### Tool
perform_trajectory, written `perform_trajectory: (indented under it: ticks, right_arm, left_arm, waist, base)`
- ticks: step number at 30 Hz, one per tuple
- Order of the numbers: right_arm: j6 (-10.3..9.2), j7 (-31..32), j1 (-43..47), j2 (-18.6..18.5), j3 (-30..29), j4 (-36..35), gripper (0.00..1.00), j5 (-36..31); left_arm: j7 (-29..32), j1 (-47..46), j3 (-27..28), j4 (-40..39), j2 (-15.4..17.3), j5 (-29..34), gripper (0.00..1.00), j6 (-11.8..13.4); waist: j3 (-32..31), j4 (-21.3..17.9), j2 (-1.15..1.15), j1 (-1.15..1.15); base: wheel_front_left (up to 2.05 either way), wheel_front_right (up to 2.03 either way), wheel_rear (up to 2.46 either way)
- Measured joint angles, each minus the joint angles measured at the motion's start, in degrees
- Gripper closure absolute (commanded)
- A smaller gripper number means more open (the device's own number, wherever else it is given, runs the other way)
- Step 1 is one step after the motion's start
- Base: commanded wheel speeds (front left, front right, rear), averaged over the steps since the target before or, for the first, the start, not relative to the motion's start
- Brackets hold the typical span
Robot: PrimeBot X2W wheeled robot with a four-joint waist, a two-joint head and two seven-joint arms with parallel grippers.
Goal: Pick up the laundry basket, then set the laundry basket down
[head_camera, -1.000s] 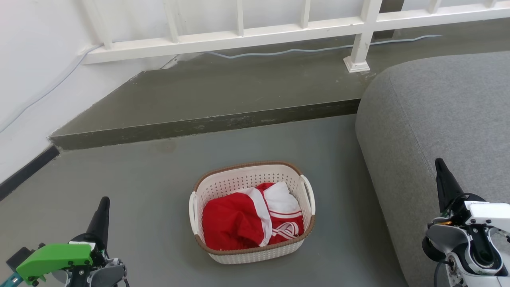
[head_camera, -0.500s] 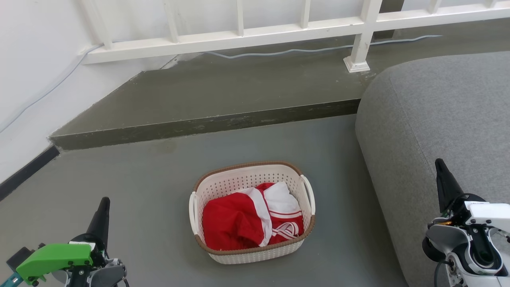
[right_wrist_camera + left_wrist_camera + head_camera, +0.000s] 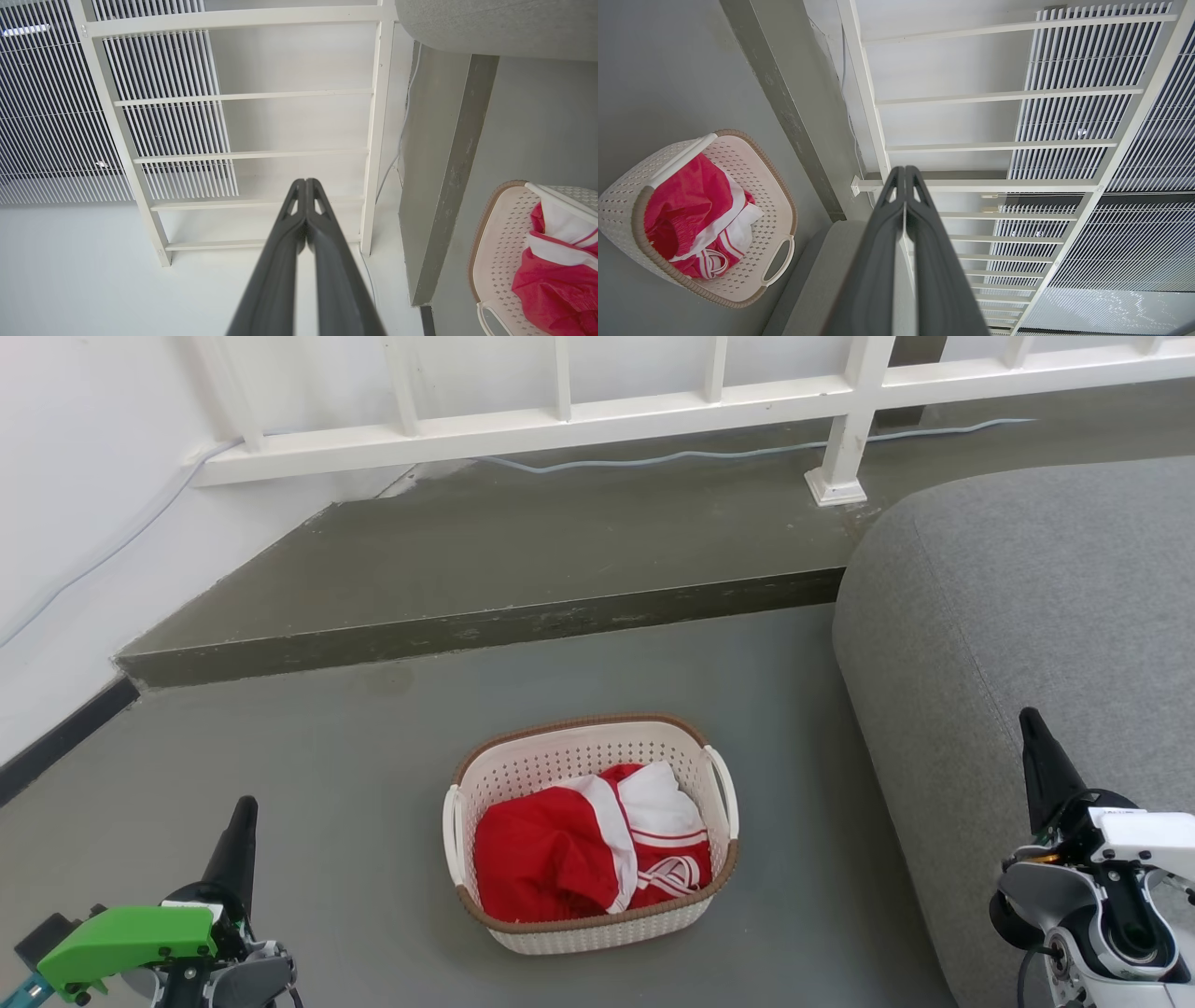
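Laundry basket (image 3: 597, 933) on the floor (image 3: 373, 756): we judge it light, stiff plastic; grab the side handles (image 3: 727, 793). Left gripper (image 3: 904, 170) and right gripper (image 3: 306, 182) pinched together, empty.

The right wrist view's edge cut off most of the laundry basket (image 3: 497, 242). The red-and-white garment (image 3: 560, 859) hid much of the basket's floor, and the grey sofa (image 3: 1027, 607) ran past the head view's right edge.

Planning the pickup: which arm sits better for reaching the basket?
Left, probably. The left tool is nearer the basket, with bare floor between; the right tool hangs farther off, by the sofa.
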Motion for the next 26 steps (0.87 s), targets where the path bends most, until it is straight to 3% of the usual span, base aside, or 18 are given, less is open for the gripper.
perform_trajectory:
  ticks: [26]
  right_arm:
    - [0.00,0.02,-0.03,0.04,-0.22,0.25,1.00,0.00]
  left_arm:
    - [0.00,-0.09,0.10,0.13,-0.01,0.01,1.00,-0.01]
  waist:
    - [-0.01,0.00,0.00,0.00]
  base:
    - [0.00,0.00,0.00]
